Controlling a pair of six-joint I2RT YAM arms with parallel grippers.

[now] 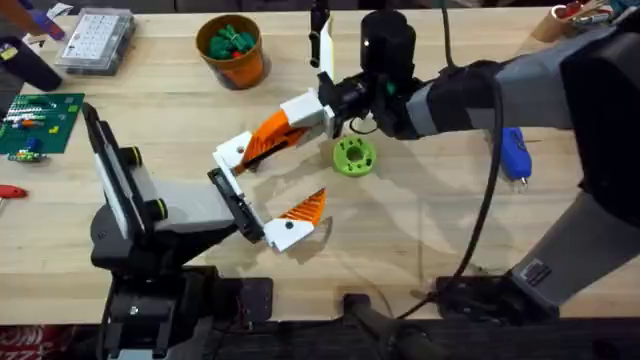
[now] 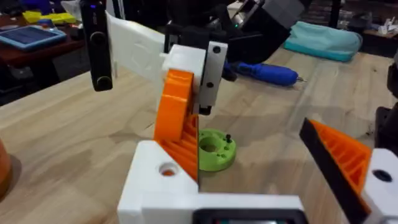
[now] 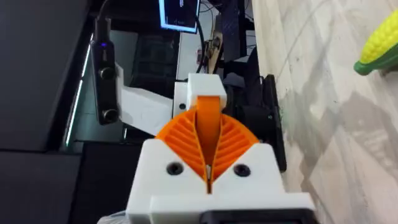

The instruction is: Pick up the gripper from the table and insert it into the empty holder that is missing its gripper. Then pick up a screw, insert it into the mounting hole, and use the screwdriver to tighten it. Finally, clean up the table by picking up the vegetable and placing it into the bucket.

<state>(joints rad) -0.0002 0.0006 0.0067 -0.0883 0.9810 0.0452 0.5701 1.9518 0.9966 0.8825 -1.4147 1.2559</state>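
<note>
item 1, right gripper (image 1: 262,142): we find it just left of the table's centre in the overhead view, reaching in from 3 o'clock. its two orange ribbed pads (image 3: 208,140) are pressed together in the right wrist view, and a thin orange piece is pinched between them.

item 2, left gripper (image 1: 268,195): below the right one, at 6 o'clock from it. its jaws stand apart; one white finger base (image 1: 237,152) has an orange ribbed pad set in it and shows a round hole, the other finger (image 1: 300,215) carries its orange ribbed pad. in the left wrist view the right gripper's orange pads hold the pad set in that white base (image 2: 163,177).

item 3, the part with the mounting hole: lime-green holed disc flat on the table, at 3 o'clock just beside the meeting grippers.

item 4, the screwdriver (image 1: 515,152): blue, lying on the table at 3 o'clock, well apart from the disc.

item 5, the bucket (image 1: 233,50): orange pot at 12 o'clock, holding dark green pieces.

item 6, green circuit board (image 1: 38,124) at 9 o'clock; clear parts box (image 1: 93,40) at 11 o'clock.
</note>
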